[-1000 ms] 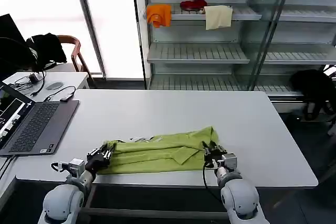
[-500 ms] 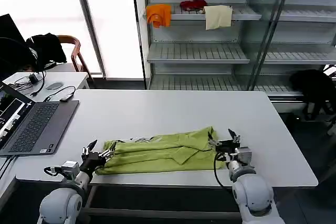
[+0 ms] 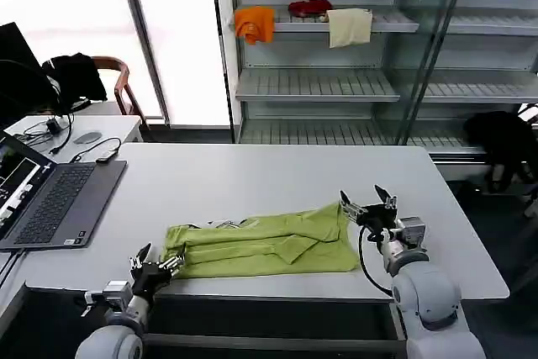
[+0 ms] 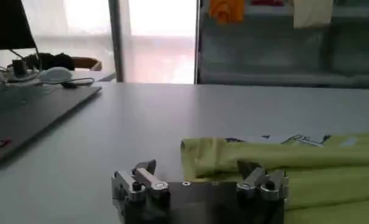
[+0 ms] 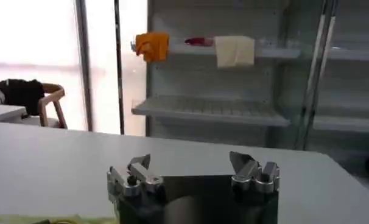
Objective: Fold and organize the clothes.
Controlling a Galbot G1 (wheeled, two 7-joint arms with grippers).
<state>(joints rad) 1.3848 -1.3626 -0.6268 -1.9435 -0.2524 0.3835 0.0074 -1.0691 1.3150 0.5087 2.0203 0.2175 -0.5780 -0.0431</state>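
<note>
The lime T-shirt (image 3: 261,245) lies folded into a long strip near the table's front edge, with a bit of white print showing at its top edge. My left gripper (image 3: 157,262) is open at the strip's left end, low by the table edge. In the left wrist view the shirt (image 4: 282,164) lies just beyond the open left gripper (image 4: 196,169), apart from it. My right gripper (image 3: 367,203) is open and raised just right of the shirt's right end. In the right wrist view the right gripper (image 5: 190,161) holds nothing.
An open laptop (image 3: 50,199) sits at the table's left side. Behind the white table (image 3: 277,174) stands a shelf unit (image 3: 319,81) with orange (image 3: 254,23), red (image 3: 309,7) and cream (image 3: 349,27) cloths. A chair with a black garment (image 3: 76,73) stands at the far left.
Both grippers moved off the shirt's ends and stayed open. The right one rose and moved away to the right. The left one drew back toward the table's front edge.
</note>
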